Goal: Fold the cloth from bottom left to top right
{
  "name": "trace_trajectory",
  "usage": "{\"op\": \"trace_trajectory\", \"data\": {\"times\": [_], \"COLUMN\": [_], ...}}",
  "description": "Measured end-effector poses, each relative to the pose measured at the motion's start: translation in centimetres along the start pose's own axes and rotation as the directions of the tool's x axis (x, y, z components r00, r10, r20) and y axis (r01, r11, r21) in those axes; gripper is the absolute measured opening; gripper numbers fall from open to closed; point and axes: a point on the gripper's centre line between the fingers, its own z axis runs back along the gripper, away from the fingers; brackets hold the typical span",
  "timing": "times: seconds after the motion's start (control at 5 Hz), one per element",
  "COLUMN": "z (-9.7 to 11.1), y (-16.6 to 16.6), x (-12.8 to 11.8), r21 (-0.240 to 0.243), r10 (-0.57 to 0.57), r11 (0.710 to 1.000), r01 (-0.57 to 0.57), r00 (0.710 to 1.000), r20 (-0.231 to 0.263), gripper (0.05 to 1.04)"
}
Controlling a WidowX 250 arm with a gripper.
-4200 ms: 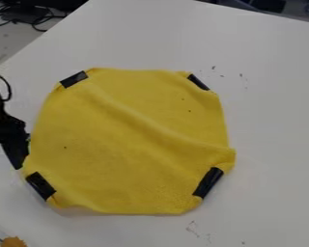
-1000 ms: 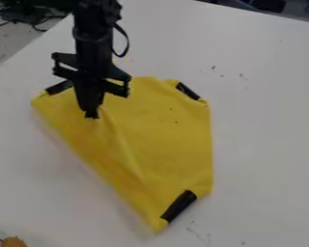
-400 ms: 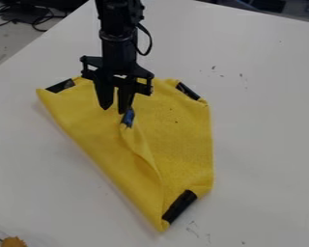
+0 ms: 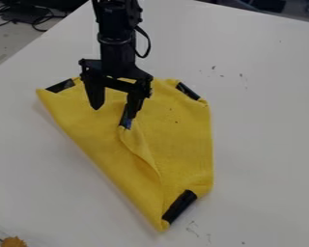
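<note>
While cloth (image 4: 179, 149) lies folded (partly), the gripper (image 4: 114, 113) gapes

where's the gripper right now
In the camera view, the gripper is over the upper part of the yellow cloth, left of its top-right black patch.

"Where does this view look from?"

"Above the surface (image 4: 267, 140) — slanting down, facing across it toward the far edge, with cables (image 4: 41, 30) beyond at upper left."

"How near?"

"Fairly close — the whole cloth (image 4: 176, 144) fits mid-view, with bare surface around it."
</note>
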Motion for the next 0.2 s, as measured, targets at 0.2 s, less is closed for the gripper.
{"op": "trace_trajectory", "data": {"times": [0.2], "z": [-0.16], "y": [0.16], "x": [-0.36], "r21": [-0.011], "r10": [-0.015], "r11": [1.000], "r01": [0.015], "r00": [0.998], "r20": [0.056], "gripper": [1.011]}}
